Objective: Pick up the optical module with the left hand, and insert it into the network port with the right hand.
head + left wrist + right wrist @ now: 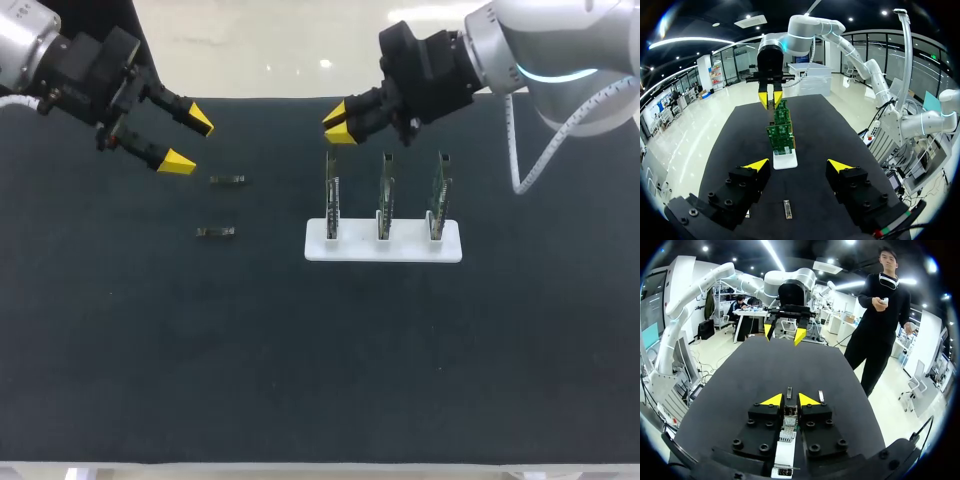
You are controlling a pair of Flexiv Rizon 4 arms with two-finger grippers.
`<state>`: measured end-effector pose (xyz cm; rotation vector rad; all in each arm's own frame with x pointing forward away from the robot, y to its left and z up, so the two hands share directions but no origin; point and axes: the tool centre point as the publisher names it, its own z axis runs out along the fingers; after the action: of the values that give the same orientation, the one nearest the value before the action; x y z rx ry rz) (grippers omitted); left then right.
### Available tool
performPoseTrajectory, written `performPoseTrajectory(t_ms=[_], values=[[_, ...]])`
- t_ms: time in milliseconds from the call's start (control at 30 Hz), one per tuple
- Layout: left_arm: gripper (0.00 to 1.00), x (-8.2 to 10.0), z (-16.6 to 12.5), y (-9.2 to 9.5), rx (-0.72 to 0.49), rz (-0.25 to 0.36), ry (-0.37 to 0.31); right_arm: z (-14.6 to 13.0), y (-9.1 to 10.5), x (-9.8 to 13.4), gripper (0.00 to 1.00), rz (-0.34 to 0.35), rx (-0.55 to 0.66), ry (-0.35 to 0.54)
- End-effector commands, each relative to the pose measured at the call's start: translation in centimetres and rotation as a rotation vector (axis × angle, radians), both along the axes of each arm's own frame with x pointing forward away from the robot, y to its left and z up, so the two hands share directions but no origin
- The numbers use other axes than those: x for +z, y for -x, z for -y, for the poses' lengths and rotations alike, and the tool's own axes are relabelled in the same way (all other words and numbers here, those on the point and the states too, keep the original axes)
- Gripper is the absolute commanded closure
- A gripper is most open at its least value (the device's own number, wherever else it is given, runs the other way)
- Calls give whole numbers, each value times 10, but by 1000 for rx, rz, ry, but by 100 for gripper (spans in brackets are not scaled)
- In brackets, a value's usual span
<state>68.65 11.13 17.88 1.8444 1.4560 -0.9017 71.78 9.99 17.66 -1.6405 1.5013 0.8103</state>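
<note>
- A white holder [400, 248] stands on the dark surface [300, 350], right of the middle in the head view. It carries three green circuit boards [386, 195], each upright in its own slot, side by side and apart from one another
- The first optical module [228, 180] and the second optical module [215, 232] lie flat on the surface to the left of the holder. They are apart from it and near each other, and nothing touches them
- The left pincer [188, 142] hangs near the first optical module, its fingers spread wide with nothing between them
- The right pincer [340, 124] is above the leftmost board, at its far edge. Its yellow tips leave only a narrow gap and hold something
- In the right wrist view the finger blocks cover most of the holder [785, 455], and only a strip of board shows in the gap
- In the left wrist view only one optical module [786, 209] is plain, ahead of the pincer [799, 165]. The boards stand one behind another there and are hard to separate
- I cannot tell whether the right tips touch the board
</note>
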Motion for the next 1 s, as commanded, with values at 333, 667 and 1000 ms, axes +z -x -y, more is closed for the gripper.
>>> performPoseTrajectory(t_ms=[333, 667, 1000], values=[[0, 0, 0, 0, 0, 0, -3, -4, 1, -6, 100, 4, -1, 18], [0, 0, 0, 0, 0, 0, -3, -5, -2, 0, 0, -3, 9, 24], [0, 0, 0, 0, 0, 0, -3, -5, -3, 12, 0, -5, -2, 37]])
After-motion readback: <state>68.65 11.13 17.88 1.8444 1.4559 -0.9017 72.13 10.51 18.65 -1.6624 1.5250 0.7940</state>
